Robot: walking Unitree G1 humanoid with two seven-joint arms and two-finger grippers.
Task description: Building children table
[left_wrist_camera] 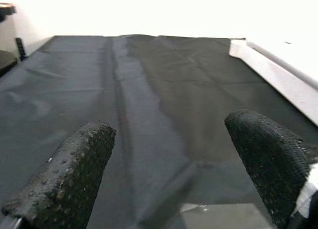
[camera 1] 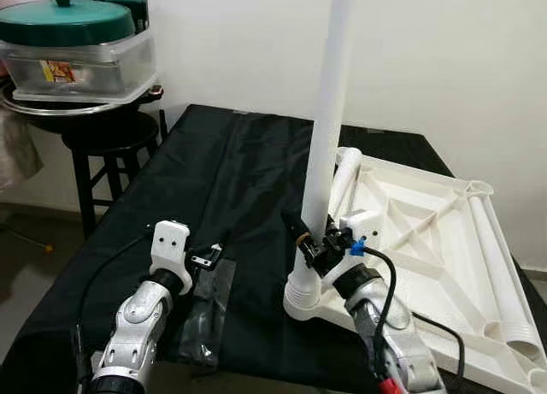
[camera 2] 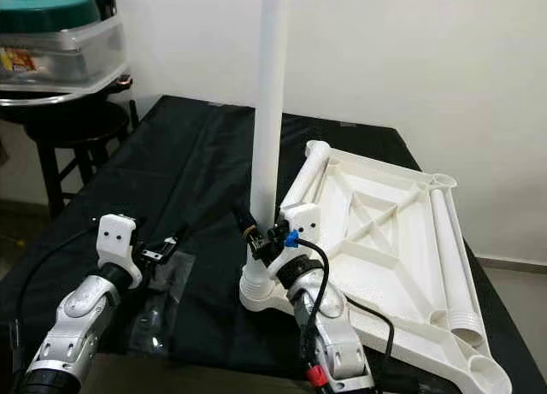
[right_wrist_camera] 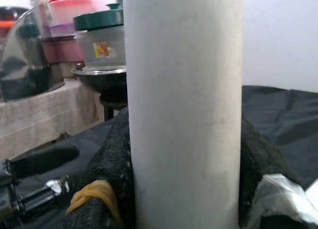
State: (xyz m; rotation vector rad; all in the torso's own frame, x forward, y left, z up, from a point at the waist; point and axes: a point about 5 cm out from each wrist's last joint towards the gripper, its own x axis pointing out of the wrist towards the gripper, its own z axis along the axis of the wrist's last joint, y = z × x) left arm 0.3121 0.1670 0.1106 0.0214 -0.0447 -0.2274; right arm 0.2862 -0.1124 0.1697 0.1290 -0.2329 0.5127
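Right now a white table leg (camera 1: 327, 112) stands upright in the near corner socket (camera 1: 301, 301) of an upturned white children's table (camera 1: 427, 240), which lies underside up on the right part of a tabletop covered with black cloth (camera 1: 231, 180). The right gripper (camera 1: 309, 237) has its jaws closed on the lower part of that leg, just above the socket. Two more white legs lie on the upturned table, one along its far right edge (camera 1: 500, 274) and one near the far left corner (camera 1: 344, 179). The left gripper (camera 1: 209, 255) hovers over the cloth left of the socket, jaws wide and holding nothing, above a clear plastic bag (camera 1: 203, 313). Food containers with green lids (camera 1: 73, 44) sit on a stool (camera 1: 107, 142) at far left.
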